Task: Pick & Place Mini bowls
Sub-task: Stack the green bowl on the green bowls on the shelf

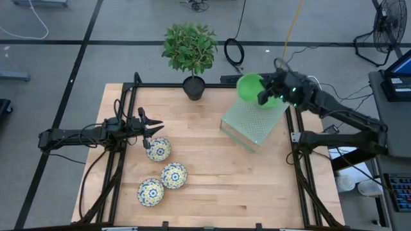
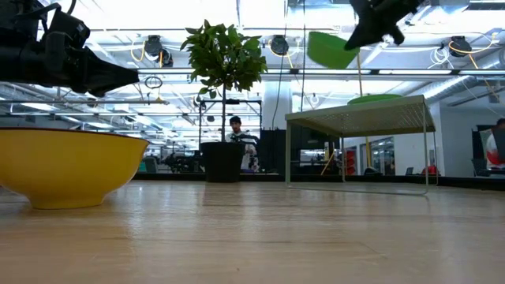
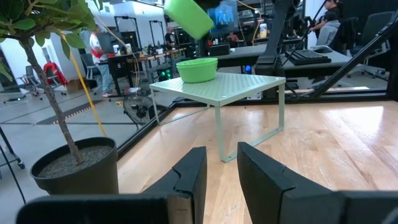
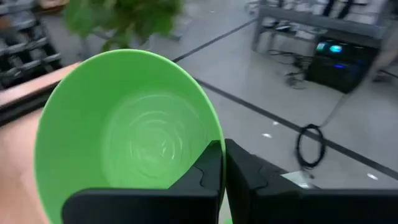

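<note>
My right gripper (image 1: 264,94) is shut on a plain green mini bowl (image 1: 249,86), held high over the far end of a pale green wire rack (image 1: 252,123). A second green bowl (image 3: 198,68) sits on its base on top of the rack. Three patterned mini bowls (image 1: 158,149) (image 1: 173,174) (image 1: 151,191) rest on the table at the near left. My left gripper (image 1: 151,126) hovers level just beyond the farthest of them, open, with nothing between its fingers (image 3: 193,177). My right gripper holds the green bowl by its rim (image 4: 216,132), one finger (image 4: 208,167) inside the bowl and the other outside its wall. The bowl is lifted clear above the rack and is tilted (image 2: 331,49).
A leafy plant in a black pot (image 1: 194,86) stands at the table's far edge, left of the rack. Black frame rails (image 1: 302,167) run along the table's sides. Bare wood (image 1: 244,186) lies between the patterned bowls and the right rail.
</note>
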Robot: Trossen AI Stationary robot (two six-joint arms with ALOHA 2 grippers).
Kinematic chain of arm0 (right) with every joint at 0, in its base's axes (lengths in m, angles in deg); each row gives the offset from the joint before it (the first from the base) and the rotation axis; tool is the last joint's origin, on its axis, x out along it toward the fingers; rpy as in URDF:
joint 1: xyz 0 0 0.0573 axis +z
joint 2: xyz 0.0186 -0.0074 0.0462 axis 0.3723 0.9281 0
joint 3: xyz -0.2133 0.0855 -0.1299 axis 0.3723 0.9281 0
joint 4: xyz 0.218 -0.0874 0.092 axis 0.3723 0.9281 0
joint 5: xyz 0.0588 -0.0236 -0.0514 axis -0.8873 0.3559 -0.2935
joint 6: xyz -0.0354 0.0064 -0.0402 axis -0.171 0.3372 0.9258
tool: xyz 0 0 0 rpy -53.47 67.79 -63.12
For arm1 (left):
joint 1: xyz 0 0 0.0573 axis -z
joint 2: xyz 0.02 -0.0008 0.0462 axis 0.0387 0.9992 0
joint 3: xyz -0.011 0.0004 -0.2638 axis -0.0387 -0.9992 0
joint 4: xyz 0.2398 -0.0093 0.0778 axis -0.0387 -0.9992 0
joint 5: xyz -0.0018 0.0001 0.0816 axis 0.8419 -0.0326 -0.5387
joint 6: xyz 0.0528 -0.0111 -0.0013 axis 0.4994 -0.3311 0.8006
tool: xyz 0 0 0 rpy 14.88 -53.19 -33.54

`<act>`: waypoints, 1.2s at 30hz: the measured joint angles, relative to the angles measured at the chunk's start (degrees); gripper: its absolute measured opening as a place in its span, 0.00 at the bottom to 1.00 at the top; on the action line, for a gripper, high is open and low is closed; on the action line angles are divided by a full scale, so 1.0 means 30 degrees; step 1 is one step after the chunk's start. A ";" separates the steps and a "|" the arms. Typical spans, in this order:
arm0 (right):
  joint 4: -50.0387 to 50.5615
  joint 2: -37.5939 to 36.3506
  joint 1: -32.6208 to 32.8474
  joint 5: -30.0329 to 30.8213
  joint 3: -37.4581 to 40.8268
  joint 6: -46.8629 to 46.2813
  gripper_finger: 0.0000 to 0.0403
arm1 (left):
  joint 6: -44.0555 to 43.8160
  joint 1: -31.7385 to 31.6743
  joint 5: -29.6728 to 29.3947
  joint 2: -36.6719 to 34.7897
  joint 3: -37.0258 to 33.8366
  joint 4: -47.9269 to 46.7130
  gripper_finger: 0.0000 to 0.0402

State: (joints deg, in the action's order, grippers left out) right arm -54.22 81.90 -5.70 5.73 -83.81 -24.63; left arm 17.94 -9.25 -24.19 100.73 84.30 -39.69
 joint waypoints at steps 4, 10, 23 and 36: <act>0.1923 0.0766 -0.1354 -0.2070 -0.2772 -0.0549 0.00 | -0.0006 -0.0002 0.0000 0.0001 0.0000 0.0001 0.23; 0.6978 0.3306 -0.2246 -0.1721 -0.8350 -0.0897 0.00 | -0.0006 -0.0003 0.0000 0.0002 0.0000 0.0001 0.23; 1.3631 0.6503 -0.5116 -0.1881 -1.1681 -0.2557 0.00 | 0.0001 -0.0005 0.0000 0.0002 0.0000 0.0004 0.23; 1.3716 0.6279 -0.7252 -0.4722 -0.9138 -0.2135 0.00 | 0.0000 -0.0002 0.0000 0.0000 0.0000 0.0002 0.23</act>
State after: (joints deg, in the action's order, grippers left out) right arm -13.07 100.74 -27.46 -8.44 -111.23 -31.03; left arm 17.94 -9.26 -24.19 100.73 84.30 -39.68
